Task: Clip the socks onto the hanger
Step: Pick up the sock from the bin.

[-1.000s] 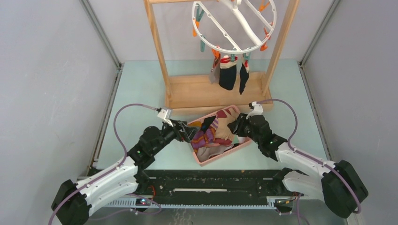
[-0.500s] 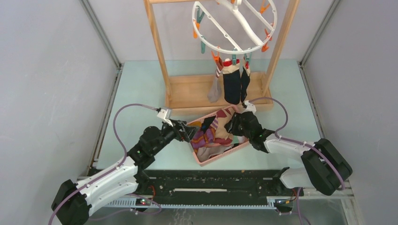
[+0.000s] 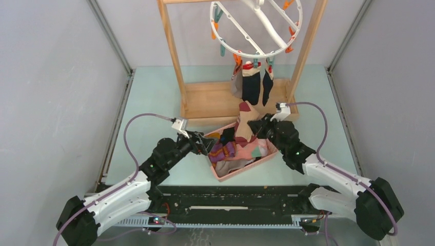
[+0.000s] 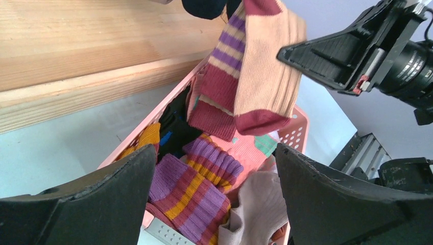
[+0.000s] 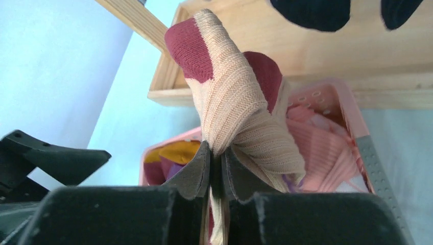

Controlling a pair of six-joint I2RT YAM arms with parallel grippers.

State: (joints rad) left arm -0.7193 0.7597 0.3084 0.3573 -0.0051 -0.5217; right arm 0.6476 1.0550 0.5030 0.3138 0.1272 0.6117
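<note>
The white ring hanger (image 3: 256, 54) hangs at the back with orange and teal clips; a navy sock with a red-cream cuff (image 3: 250, 82) and other socks hang from its near rim. My right gripper (image 3: 258, 128) (image 5: 217, 155) is shut on a tan sock with maroon toe and heel (image 5: 230, 92) (image 3: 245, 119), held above the pink basket (image 3: 241, 173); it also shows in the left wrist view (image 4: 265, 76). My left gripper (image 3: 209, 146) (image 4: 214, 194) is open and empty over the basket's left end, above a purple-orange striped sock (image 4: 189, 189) and a pale tan-grey sock (image 4: 255, 204).
The wooden rack frame (image 3: 174, 56) and its base board (image 3: 210, 102) stand behind the basket. A pink sock with teal patches (image 4: 250, 150) and dark socks lie in the basket. Grey side walls close the table left and right.
My right gripper has lifted the tan-maroon sock up and out of the basket pile, moving slightly back. The hanging socks swayed. The left arm has not moved.
</note>
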